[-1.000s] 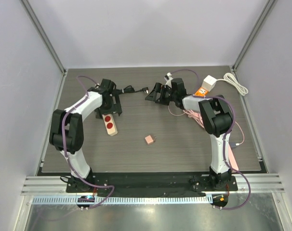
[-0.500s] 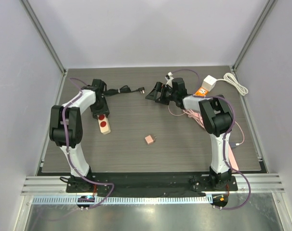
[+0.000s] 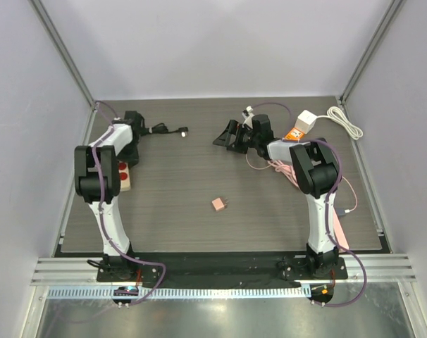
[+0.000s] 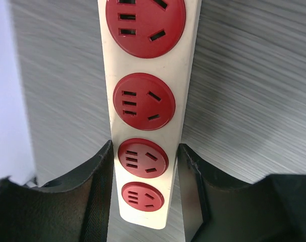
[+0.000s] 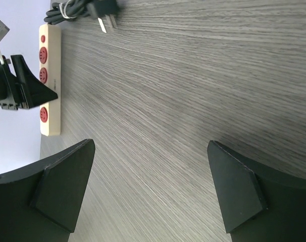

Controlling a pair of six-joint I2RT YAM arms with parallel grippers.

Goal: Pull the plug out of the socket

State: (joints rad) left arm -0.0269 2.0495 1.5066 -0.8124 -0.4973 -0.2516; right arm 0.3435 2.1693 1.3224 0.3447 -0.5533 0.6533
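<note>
Top view: the left gripper (image 3: 127, 153) sits under its own arm at the left edge of the table (image 3: 199, 232), so its jaws cannot be read there. Only a short end of the power strip (image 3: 123, 174) shows beside the arm, with two red sockets. The pink block (image 3: 219, 204) at centre is too small to identify.

Left wrist view: the strip (image 4: 145, 101) runs up out of the top of the frame, so its top socket is cut off. Four red sockets are visible, all bare. The left gripper (image 4: 146, 151) is clamped on the strip's near end, one finger (image 4: 100, 191) against each long side.

Right wrist view: the right gripper (image 5: 150, 143) is spread wide, with only bare table between its fingers (image 5: 62, 186). At the upper left are the strip (image 5: 49, 75) and the dark left gripper on it. The plug (image 5: 105, 10) lies at the top edge with its prongs free, partly cut off, apart from the strip. Its cord (image 5: 72, 10) is bundled beside it.

Versus 1.0 s ago: the strip has moved from left of centre to the left edge. The plug (image 3: 183, 129) and cord (image 3: 157, 129) have shifted left along the upper part of the table. The right gripper (image 3: 227, 137), pink block, white adapter (image 3: 306, 120) and white cable (image 3: 344, 121) are unchanged.
</note>
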